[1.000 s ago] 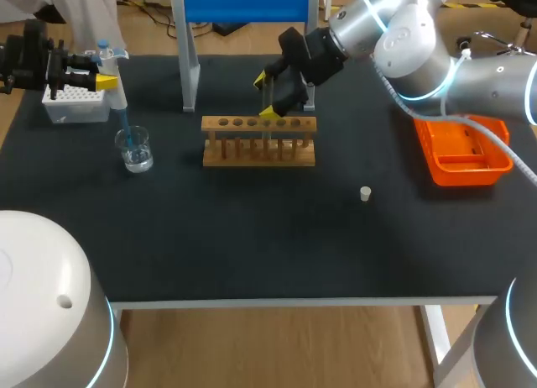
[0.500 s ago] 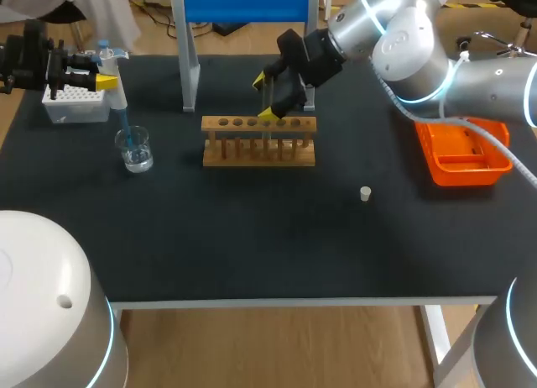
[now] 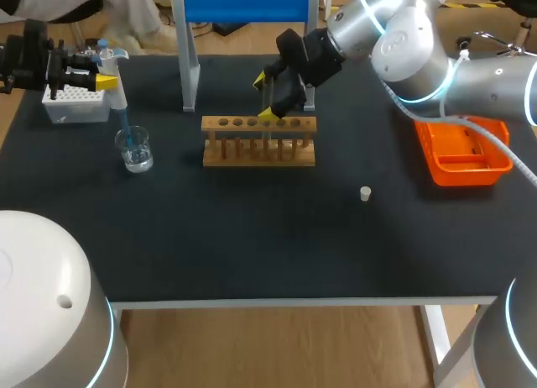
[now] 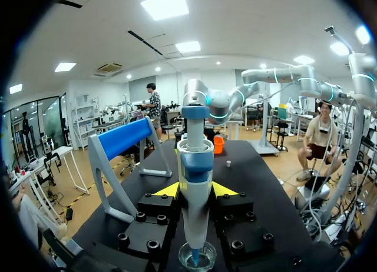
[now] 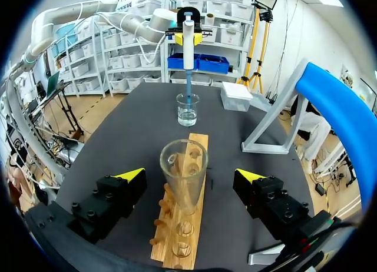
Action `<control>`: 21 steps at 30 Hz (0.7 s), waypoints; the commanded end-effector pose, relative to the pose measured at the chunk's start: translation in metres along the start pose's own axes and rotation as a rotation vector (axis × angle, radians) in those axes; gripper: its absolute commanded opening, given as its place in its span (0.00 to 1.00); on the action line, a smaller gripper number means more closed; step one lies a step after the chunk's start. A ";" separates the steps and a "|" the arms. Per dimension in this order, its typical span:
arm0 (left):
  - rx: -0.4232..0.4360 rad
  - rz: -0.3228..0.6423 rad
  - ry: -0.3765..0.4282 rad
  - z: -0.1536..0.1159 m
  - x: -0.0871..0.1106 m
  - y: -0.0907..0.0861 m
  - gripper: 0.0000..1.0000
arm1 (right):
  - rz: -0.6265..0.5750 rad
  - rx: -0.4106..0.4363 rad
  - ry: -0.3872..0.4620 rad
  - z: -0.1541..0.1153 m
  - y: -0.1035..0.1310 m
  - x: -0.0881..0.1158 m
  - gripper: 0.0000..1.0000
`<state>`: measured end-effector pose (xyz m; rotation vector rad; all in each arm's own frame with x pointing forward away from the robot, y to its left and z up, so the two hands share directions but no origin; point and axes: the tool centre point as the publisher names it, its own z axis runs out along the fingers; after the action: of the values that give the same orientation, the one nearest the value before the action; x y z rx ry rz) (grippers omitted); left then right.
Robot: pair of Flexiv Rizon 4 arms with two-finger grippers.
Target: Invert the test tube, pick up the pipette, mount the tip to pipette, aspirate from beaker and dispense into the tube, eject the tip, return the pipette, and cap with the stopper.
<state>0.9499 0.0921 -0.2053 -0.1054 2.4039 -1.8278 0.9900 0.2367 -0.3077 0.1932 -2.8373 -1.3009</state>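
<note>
Aspiration: pipette [image 4: 195, 166] tip dipped in the beaker [image 3: 134, 148], far left of the counter [image 3: 252, 237].
Left claw [image 4: 195, 189] clamped on the pipette; right claw [image 5: 189, 176] spread apart, flanking the upright test tube [image 5: 184, 166] in the rack [image 3: 258, 141].

Bright, even overhead light; shadows on the dark table [image 3: 252, 237] are faint.

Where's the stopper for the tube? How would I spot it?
Find the orange tray on the right of the dark tabletop, then look toward the wooden rack. The stopper sits between them, nearer the front edge: a tiny whitish plug, standing alone.
</note>
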 end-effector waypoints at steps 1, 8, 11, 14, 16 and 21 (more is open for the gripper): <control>-0.001 0.000 0.001 0.000 0.000 0.000 0.00 | 0.001 0.003 0.002 -0.001 0.001 0.000 1.00; -0.007 0.003 -0.001 0.002 0.002 -0.004 0.00 | 0.001 0.003 0.002 -0.001 0.001 0.000 1.00; -0.014 0.010 -0.007 0.003 0.004 -0.011 0.00 | 0.001 0.003 0.002 -0.001 0.001 0.000 1.00; -0.026 0.022 -0.004 0.005 0.005 -0.017 0.00 | 0.001 0.003 0.002 -0.001 0.001 0.000 1.00; -0.030 0.026 -0.009 0.006 0.005 -0.019 0.00 | 0.001 0.003 0.002 -0.001 0.001 0.000 1.00; -0.034 0.033 -0.019 0.008 0.007 -0.027 0.00 | 0.001 0.003 0.002 -0.001 0.001 0.000 1.00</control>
<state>0.9486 0.0796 -0.1866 -0.0724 2.4067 -1.7835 0.9899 0.2368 -0.3078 0.1929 -2.8374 -1.3015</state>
